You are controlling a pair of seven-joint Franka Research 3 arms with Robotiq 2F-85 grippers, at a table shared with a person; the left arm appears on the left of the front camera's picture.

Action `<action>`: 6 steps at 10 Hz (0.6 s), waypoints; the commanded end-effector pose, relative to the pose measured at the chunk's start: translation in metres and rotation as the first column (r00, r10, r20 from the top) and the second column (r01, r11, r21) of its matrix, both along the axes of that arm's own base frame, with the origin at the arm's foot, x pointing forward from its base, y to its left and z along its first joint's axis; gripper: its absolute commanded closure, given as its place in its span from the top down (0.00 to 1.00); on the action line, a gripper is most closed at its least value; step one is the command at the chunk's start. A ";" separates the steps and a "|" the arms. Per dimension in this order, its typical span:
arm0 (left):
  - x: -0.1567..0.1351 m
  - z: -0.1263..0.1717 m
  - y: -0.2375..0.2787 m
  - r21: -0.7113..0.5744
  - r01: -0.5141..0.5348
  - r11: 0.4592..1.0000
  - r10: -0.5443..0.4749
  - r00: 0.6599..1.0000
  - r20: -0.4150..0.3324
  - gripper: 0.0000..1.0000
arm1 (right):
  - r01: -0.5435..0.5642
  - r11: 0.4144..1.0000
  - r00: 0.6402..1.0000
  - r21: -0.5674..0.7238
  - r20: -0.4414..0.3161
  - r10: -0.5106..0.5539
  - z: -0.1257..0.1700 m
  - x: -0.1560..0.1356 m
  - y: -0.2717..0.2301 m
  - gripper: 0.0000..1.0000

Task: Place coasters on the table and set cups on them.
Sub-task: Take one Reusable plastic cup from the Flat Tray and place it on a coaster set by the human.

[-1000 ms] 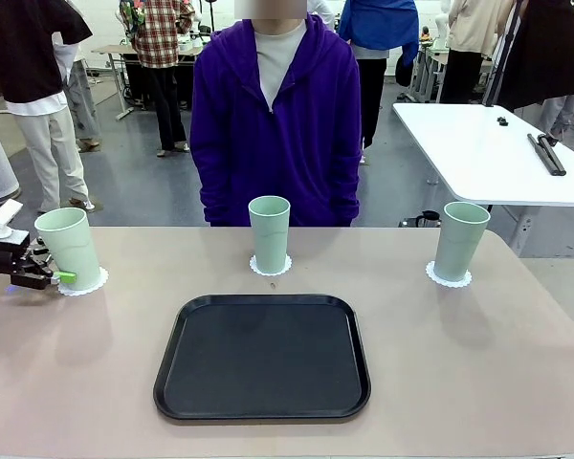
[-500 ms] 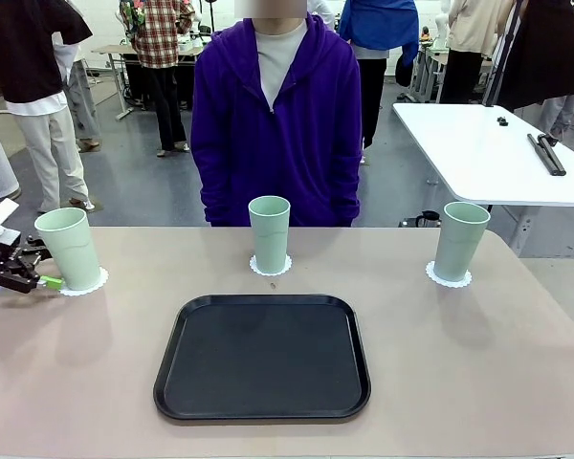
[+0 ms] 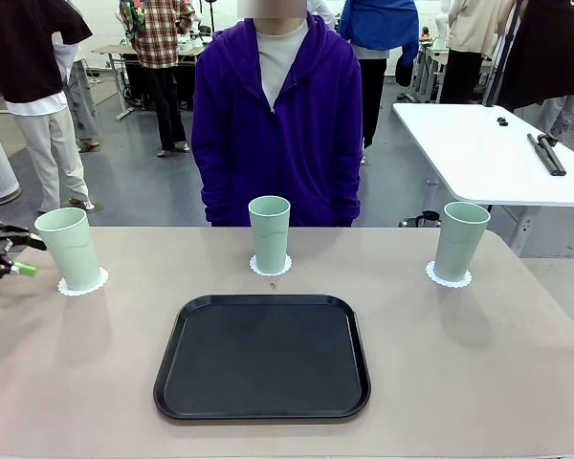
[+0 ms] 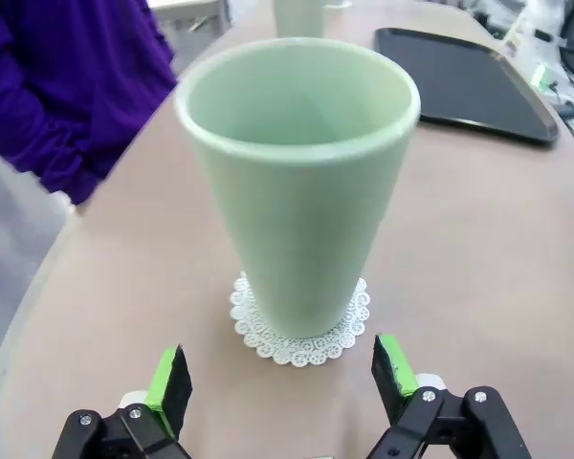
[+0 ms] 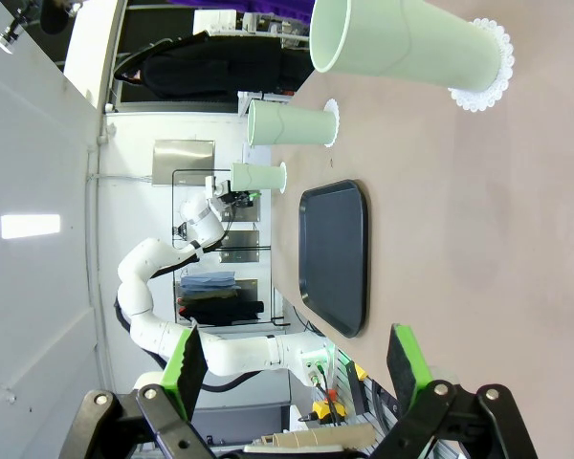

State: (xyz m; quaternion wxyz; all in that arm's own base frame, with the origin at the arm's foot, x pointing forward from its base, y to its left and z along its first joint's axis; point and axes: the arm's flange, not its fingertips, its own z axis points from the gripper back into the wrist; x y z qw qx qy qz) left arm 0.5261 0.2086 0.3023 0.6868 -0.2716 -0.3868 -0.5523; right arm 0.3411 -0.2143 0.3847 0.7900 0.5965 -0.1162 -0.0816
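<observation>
Three mint-green cups each stand upright on a white lacy coaster along the far side of the table [image 3: 478,373]: left cup [image 3: 69,247] on its coaster [image 3: 84,283], middle cup [image 3: 269,232] on its coaster [image 3: 270,268], right cup [image 3: 459,239] on its coaster [image 3: 449,278]. My left gripper [image 3: 17,257] is open at the table's left edge, apart from the left cup. Its wrist view has that cup [image 4: 301,182] and coaster [image 4: 301,333] just beyond the open gripper [image 4: 282,382]. My right gripper [image 5: 301,368] is open and holds nothing, well back from the right cup [image 5: 402,43].
A black tray [image 3: 262,358] lies bare in the middle of the table, nearer me than the cups. A person in a purple hoodie [image 3: 275,115] stands behind the middle cup. A white table [image 3: 478,153] stands at the back right.
My left gripper has drawn back to the left, away from the left cup and its coaster. The cups, coasters and tray have stayed put.
</observation>
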 end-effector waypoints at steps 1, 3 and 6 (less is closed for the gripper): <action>-0.026 0.052 -0.009 0.163 -0.127 0.978 0.144 0.984 -0.100 1.00 | -0.003 1.000 1.000 0.006 0.010 0.003 0.000 -0.001 0.001 1.00; -0.039 0.094 -0.012 0.282 -0.130 0.950 0.179 0.972 -0.153 1.00 | -0.003 1.000 1.000 0.006 0.010 0.003 0.000 -0.001 0.001 1.00; -0.073 0.155 -0.022 0.336 -0.152 0.930 0.217 0.962 -0.166 1.00 | -0.003 1.000 1.000 0.006 0.010 0.003 0.000 -0.001 0.001 1.00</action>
